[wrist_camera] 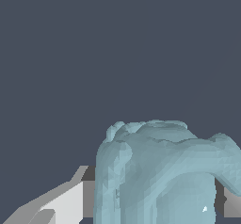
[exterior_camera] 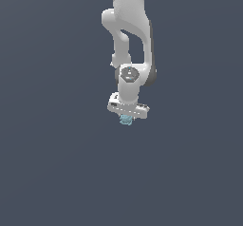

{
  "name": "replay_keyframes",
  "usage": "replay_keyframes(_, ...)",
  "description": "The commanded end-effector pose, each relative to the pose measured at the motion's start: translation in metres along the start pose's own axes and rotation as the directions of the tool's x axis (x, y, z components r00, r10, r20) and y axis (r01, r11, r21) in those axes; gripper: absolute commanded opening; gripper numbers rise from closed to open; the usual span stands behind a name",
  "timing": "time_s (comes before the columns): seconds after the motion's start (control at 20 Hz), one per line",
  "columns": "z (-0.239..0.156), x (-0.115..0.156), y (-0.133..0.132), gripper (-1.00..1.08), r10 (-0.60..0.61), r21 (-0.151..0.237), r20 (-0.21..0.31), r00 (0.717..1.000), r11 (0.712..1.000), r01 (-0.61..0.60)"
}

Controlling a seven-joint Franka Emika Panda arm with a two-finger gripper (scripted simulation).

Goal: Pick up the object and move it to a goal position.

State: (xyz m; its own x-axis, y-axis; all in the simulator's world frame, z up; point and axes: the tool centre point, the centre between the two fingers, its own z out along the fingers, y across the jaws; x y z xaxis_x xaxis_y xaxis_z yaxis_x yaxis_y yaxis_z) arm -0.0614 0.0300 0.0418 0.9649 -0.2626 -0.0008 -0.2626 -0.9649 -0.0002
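The object [exterior_camera: 126, 119] is a small pale light-blue lumpy item with a ridged surface. In the exterior view it sits directly under the white hand of my arm, between the fingers of my gripper [exterior_camera: 126, 119]. In the wrist view the object [wrist_camera: 164, 171] fills the lower right of the picture, close to the camera, with a grey-white finger [wrist_camera: 56, 204] against one side and a sliver of the other finger [wrist_camera: 230, 204] on the far side. The fingers are closed against the object. I cannot tell whether it rests on the floor.
The white arm [exterior_camera: 128, 35] comes down from the top of the exterior view. A plain dark grey-blue surface [exterior_camera: 57, 163] surrounds the gripper on all sides. No goal marker shows.
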Motion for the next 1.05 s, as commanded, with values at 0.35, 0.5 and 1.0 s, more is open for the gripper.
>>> replay_keyframes(0.35,-0.011,0.027,-0.014,-1.0,0.0,0.0,-0.001,1.0,1.0,0.0)
replay_keyframes(0.5,-0.015,0.038,-0.02,-1.0,0.0,0.0,-0.001,1.0,1.0,0.0)
replay_keyframes(1.0,-0.02,0.053,-0.028,-1.0,0.0,0.0,-0.001,1.0,1.0,0.0)
